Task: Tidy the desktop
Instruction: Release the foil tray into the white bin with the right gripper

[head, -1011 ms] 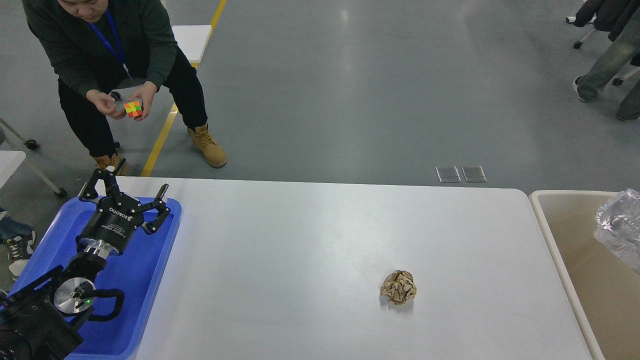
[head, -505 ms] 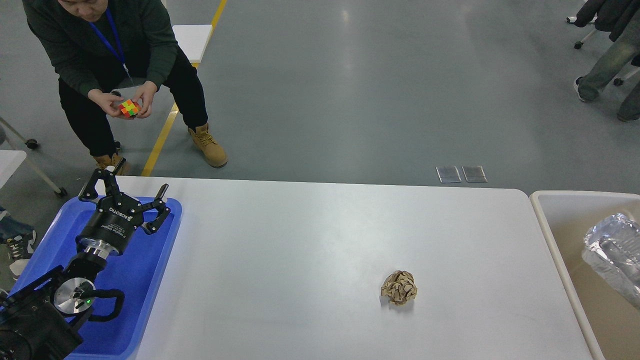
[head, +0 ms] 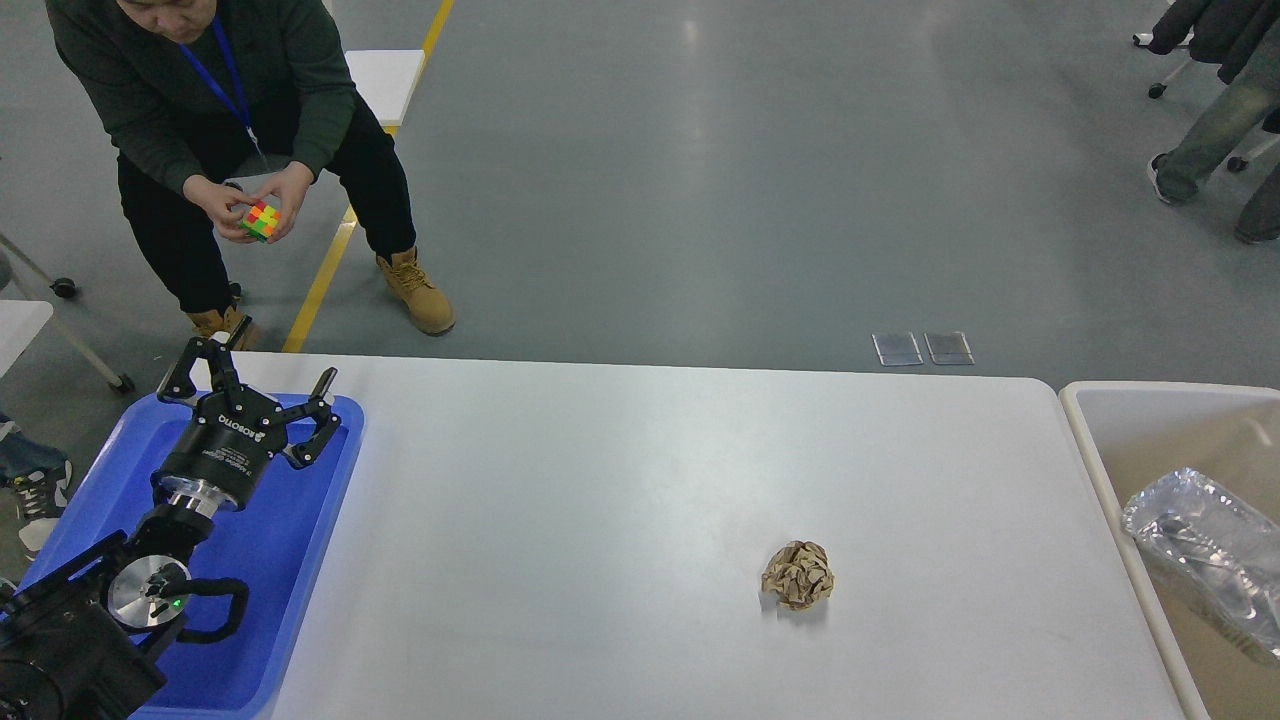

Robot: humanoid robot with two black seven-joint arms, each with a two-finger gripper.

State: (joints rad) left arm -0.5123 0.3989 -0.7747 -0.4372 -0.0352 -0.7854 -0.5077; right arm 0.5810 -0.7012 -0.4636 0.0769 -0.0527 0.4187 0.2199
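The desktop point(head: 620, 480) is a large white tabletop with rounded corners. A crumpled brown paper ball point(head: 797, 575) lies on it right of the middle, near the front. My left gripper point(head: 257, 379) is open and empty, held over the far end of a blue tray point(head: 290, 560) at the left edge. A crushed clear plastic bottle point(head: 1205, 555) is over the beige bin point(head: 1100, 470) at the right. My right gripper is out of view.
A person point(head: 230, 130) crouches beyond the table's far left corner, holding a coloured puzzle cube point(head: 261, 221). Other people's legs and chair wheels show at the far right of the grey floor.
The clear plastic bottle has moved lower over the beige bin. The person has turned the cube in their hands. My left arm has not moved.
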